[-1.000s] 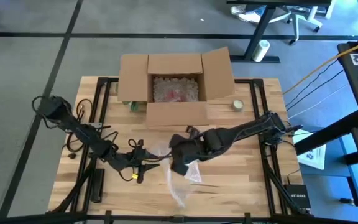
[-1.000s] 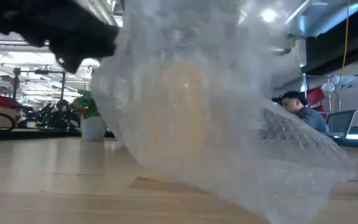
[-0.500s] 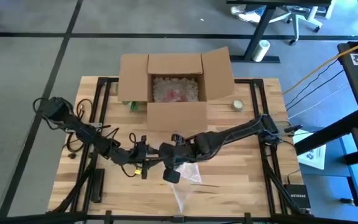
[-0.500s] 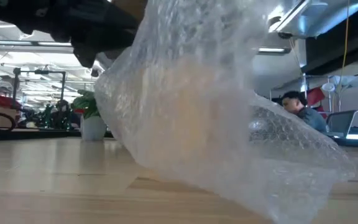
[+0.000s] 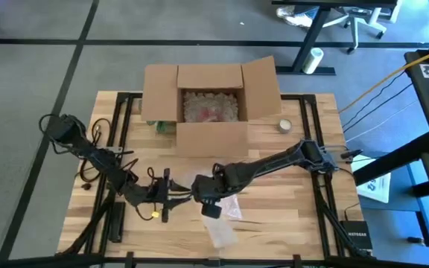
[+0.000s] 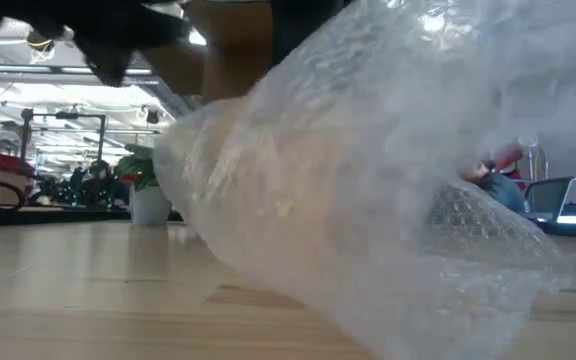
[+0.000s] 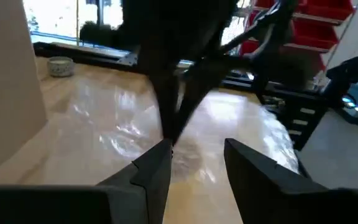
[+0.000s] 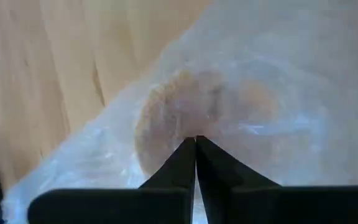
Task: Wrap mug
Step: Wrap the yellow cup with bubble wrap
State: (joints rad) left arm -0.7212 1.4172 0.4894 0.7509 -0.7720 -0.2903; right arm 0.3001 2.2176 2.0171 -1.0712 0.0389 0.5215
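we find the mug [image 8: 194, 115] as a pale tan round shape under clear bubble wrap [image 5: 222, 216], lying on the wooden table [image 5: 289, 216] in its front middle part, at about 6 o'clock from the cardboard box [image 5: 208, 104]. in the low view the bubble wrap [image 6: 368, 200] fills most of the picture and the tan form inside it is only faintly seen.

the right gripper [image 5: 205, 195] sits right over the bundle at its 10 o'clock edge. in the right wrist view its two fingers [image 8: 185, 163] meet tip to tip, pressed together against the wrap with the mug just past them; we judge that they pinch the film.

the left gripper [image 5: 171, 195] lies at 9 o'clock from the bundle, just beside the right gripper. in the left wrist view its fingers [image 7: 157, 165] stand apart with nothing between them, and the wrap lies on the table ahead.

the box stands open at 12 o'clock from the bundle, with packing material inside. a small round container rests at 3 o'clock from the box.
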